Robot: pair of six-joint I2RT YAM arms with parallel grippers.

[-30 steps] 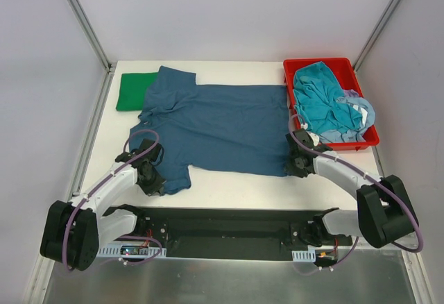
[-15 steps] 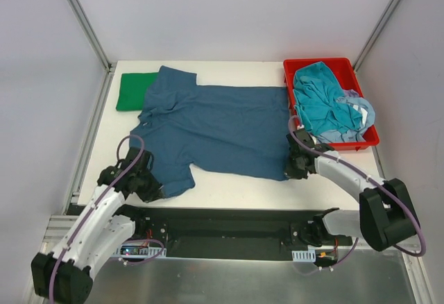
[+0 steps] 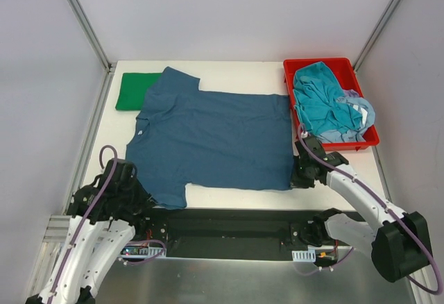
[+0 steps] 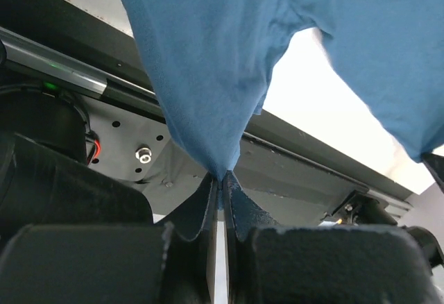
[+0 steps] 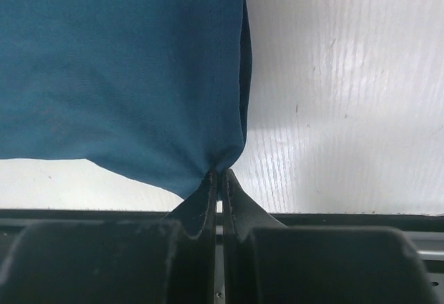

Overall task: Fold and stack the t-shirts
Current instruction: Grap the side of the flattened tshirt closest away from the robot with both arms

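Two pinches: left gripper (image 4: 220, 179) clamps the navy t-shirt (image 3: 215, 137) by a sleeve, right gripper (image 5: 220, 173) by its hem corner, holding it flat for folding.

We find the dark blue t-shirt (image 3: 211, 134) spread flat, its near edge pinched by the left gripper (image 4: 220, 179) and the right gripper (image 5: 220, 173); the green t-shirt (image 3: 133, 90) lies folded beyond the left one.

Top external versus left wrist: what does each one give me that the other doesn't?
Only top external: the whole blue shirt spread flat, the green shirt at the far left corner, the red tray holding a teal shirt and a pale blue shirt, and the right gripper at the hem corner. Only left wrist: a close look at the left gripper pinched shut on the sleeve tip. Both: the blue shirt and the white table.
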